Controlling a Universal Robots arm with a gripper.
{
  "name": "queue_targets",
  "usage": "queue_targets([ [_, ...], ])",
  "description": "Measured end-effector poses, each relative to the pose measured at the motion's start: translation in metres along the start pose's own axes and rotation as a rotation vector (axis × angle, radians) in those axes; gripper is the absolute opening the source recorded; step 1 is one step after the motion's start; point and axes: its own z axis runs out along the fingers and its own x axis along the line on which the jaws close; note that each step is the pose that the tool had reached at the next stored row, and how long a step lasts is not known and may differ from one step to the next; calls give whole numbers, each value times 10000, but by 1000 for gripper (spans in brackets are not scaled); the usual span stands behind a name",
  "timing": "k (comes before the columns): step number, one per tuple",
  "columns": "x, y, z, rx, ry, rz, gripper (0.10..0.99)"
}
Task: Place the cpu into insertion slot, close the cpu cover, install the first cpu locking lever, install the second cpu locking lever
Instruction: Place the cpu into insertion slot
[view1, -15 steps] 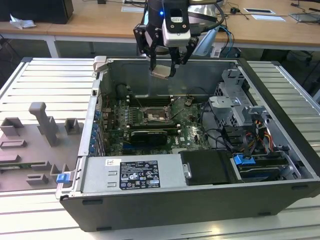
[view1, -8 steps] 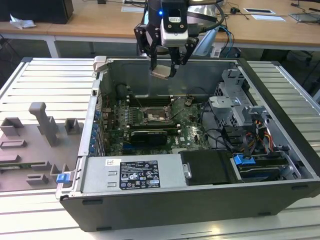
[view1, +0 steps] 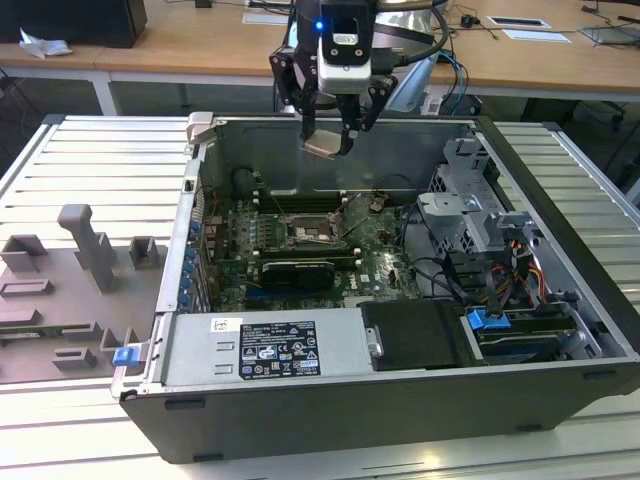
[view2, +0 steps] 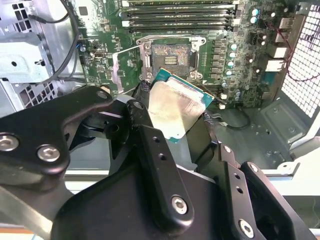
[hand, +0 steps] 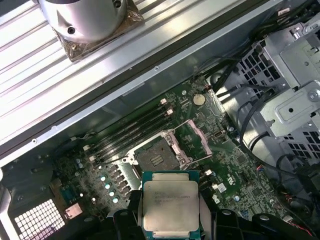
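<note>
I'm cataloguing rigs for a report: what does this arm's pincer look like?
The pincer has black linked fingers with silver screws, below a pale grey body with a blue light; black cables run beside it.

I see the cpu (hand: 171, 205) pale silver, teal-green edged, between my black fingers (view2: 155, 155); beyond them, the silvery-rimmed, dark-centred insertion slot (hand: 156, 158) on a green board (hand: 231, 175).

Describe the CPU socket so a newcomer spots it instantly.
Look inside the open black computer case at the green circuit board. Near its middle sits the square silvery-rimmed socket. Unlike the long black slots beside it, it has a dark centre.
</note>
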Motion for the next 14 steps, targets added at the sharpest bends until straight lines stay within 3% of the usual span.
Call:
queue_targets([
  [14,0,0,1,-23,-105,1159,541],
])
